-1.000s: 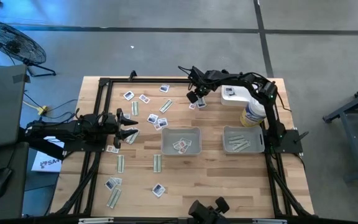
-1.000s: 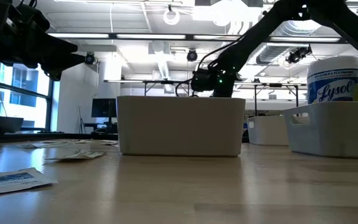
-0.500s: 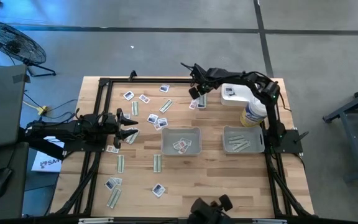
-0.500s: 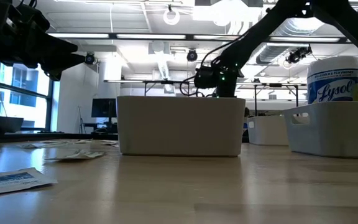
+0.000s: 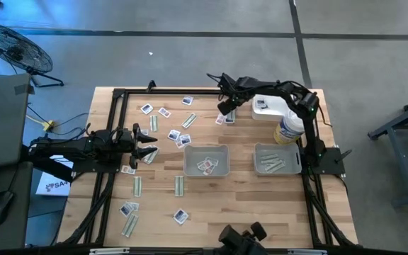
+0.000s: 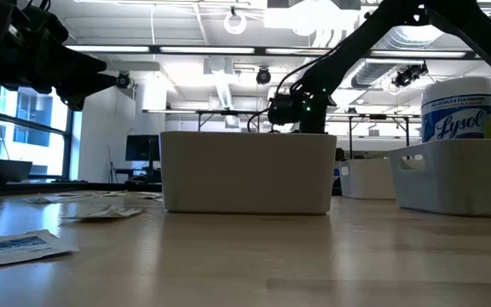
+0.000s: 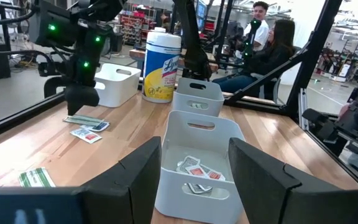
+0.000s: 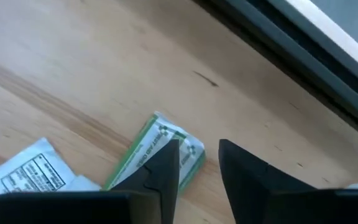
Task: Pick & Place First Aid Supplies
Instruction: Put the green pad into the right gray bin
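Here the right gripper (image 8: pixel 194 165) hovered over a green-edged packet (image 8: pixel 157 152) on the worktop (image 8: pixel 73 68), fingers parted, apparently grasping nothing. The left gripper (image 7: pixel 194 171) waited, fingers released.

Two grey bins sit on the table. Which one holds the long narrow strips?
The grey rectangular bin on the right arm's side, beside the white wipes canister, holds the long pale strips. The middle grey bin holds squarish white packets instead.

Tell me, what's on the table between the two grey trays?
Nothing: the high view shows only bare wooden table between the grey rectangular tray of square white packets and the grey rectangular tray of long pale strips.
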Motion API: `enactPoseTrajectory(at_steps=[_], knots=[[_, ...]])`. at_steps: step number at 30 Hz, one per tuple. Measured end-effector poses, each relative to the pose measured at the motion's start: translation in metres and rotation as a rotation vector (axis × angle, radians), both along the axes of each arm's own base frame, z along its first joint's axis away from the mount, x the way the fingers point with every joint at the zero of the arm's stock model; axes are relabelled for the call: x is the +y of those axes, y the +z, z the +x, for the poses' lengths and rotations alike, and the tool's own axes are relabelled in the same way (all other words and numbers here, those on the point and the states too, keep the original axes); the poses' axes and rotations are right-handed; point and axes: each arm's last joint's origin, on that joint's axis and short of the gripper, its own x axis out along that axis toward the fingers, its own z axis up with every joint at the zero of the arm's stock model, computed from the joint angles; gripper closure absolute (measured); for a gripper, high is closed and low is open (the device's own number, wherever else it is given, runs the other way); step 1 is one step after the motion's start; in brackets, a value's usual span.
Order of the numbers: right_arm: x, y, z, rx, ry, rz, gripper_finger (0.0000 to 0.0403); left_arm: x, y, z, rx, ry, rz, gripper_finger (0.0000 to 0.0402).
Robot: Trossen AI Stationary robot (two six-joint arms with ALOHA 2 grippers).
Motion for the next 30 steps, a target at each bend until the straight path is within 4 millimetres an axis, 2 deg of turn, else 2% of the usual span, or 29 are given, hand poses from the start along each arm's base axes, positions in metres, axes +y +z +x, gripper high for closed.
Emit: enactPoseTrajectory(at_steps=[6, 12, 21, 30], knots=[[-0.001, -0.01, 0.001, 0.029, 0.009, 0.022, 0.031, 0.0, 0.0, 0.0, 0.0, 0.0, 0.0, 0.0216], [0.0, -0.011, 0.001, 0.032, 0.015, 0.033, 0.0329, 0.0, 0.0, 0.0, 0.0, 0.0, 0.0, 0.0216], [0.001, -0.013, 0.0, 0.017, 0.004, 0.075, 0.0396, 0.0, 0.0, 0.0, 0.0, 0.0, 0.0, 0.0216], [0.011, -0.008, 0.004, 0.042, 0.0, 0.046, 0.0401, 0.0, 0.0, 0.0, 0.0, 0.0, 0.0, 0.0216]])
